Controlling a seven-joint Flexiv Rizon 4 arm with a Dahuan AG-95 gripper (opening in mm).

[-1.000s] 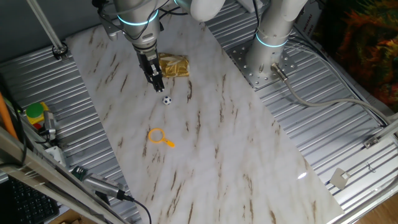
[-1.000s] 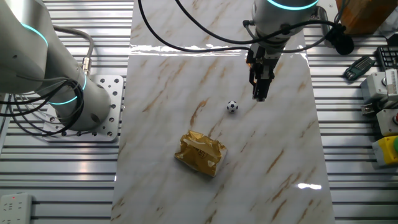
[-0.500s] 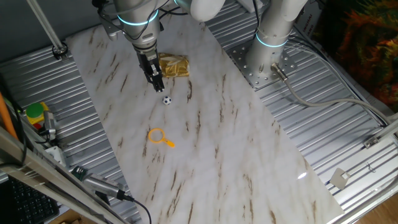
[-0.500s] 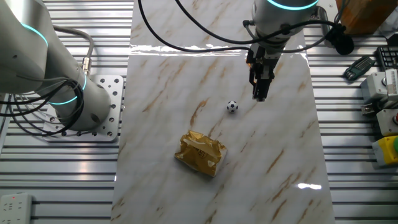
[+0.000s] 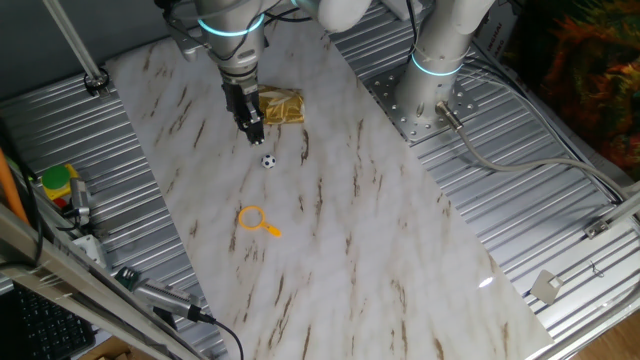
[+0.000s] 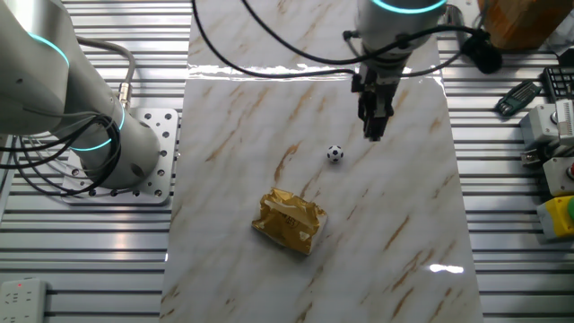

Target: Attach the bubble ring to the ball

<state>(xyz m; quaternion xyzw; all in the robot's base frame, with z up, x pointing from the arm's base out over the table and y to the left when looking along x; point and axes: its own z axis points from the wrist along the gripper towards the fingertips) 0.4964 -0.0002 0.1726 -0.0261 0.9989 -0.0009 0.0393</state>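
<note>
1. One fixed view: taking the ball (image 5: pixel 268 160) as landmark, the gripper (image 5: pixel 255 136) hangs just above and up-left of it, apart from it, fingers pointing down. Its fingers are apart with nothing between them. The ring (image 5: pixel 253 219) lies flat on the table (image 5: pixel 340 230), well below the ball in the picture, handle pointing lower right. The foil packet (image 5: pixel 278 105) sits above the ball, partly behind the gripper.

2. Change in this view: against a second ago the arm has shifted a little upward and to the right in the picture; ball, ring and packet have not moved.

3. The other fixed view: the gripper (image 6: pixel 373 133) stands up-right of the ball (image 6: pixel 334 153), near but clear of it. The packet (image 6: pixel 290 221) lies below-left of the ball. The ring is hidden behind the arm here. The gripper is at about the same height as half a second ago.

4. Meaning, as a judgement: nothing is grasped yet, and the ring is untouched. The small shift near the ball looks like repositioning; the attach step has not begun.
</note>
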